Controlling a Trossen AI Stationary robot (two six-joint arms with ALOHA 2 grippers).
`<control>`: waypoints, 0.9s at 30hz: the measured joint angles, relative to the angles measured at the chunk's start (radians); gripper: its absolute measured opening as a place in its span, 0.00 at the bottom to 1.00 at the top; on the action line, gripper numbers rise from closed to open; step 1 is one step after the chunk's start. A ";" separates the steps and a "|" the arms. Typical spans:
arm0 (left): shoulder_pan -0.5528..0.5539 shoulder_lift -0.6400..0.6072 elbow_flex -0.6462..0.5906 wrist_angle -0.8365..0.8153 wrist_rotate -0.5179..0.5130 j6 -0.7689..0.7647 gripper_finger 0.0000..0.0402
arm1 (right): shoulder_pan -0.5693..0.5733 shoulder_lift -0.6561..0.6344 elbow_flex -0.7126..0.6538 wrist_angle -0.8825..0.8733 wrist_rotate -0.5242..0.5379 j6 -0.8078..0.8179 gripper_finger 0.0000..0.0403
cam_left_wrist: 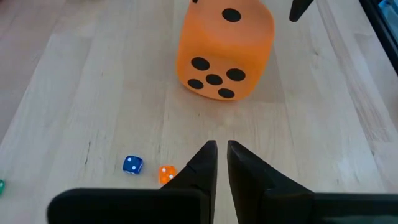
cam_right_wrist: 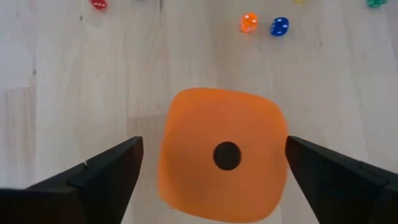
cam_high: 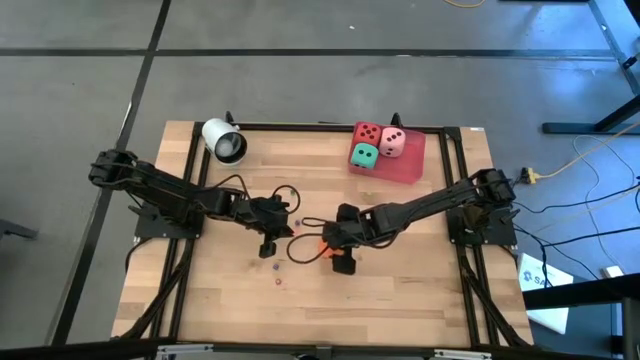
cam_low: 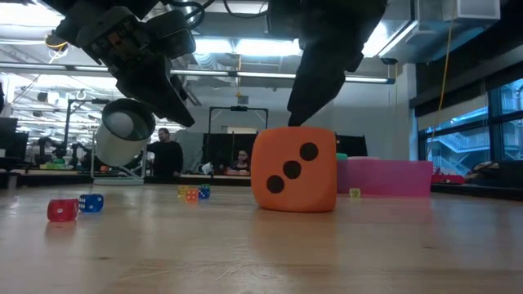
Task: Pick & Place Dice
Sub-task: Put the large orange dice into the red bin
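Observation:
The orange die (cam_right_wrist: pixel 221 155) rests on the table near its middle, one pip up; it also shows in the low view (cam_low: pixel 294 169) and the left wrist view (cam_left_wrist: pixel 224 50). My right gripper (cam_right_wrist: pixel 213 146) hangs open over it, slanting down, with a finger on either side and bare table showing beside the die. My left gripper (cam_left_wrist: pixel 217 149) hovers shut and empty to the die's left (cam_high: pixel 270 245), pointing at it. The red die (cam_high: pixel 368 132), green die (cam_high: pixel 363 155) and pink die (cam_high: pixel 392 144) sit on the red tray (cam_high: pixel 405 168) at the far right.
A white cylinder (cam_high: pixel 224 140) lies on its side at the table's far left. Tiny dice are scattered on the wood, among them a blue one (cam_left_wrist: pixel 132 164) and an orange one (cam_left_wrist: pixel 166 174) near my left gripper. People sit in the room beyond the table.

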 joint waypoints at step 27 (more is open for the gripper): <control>0.000 0.000 0.000 0.000 -0.003 -0.008 0.08 | -0.020 0.031 -0.015 -0.010 -0.001 0.074 0.95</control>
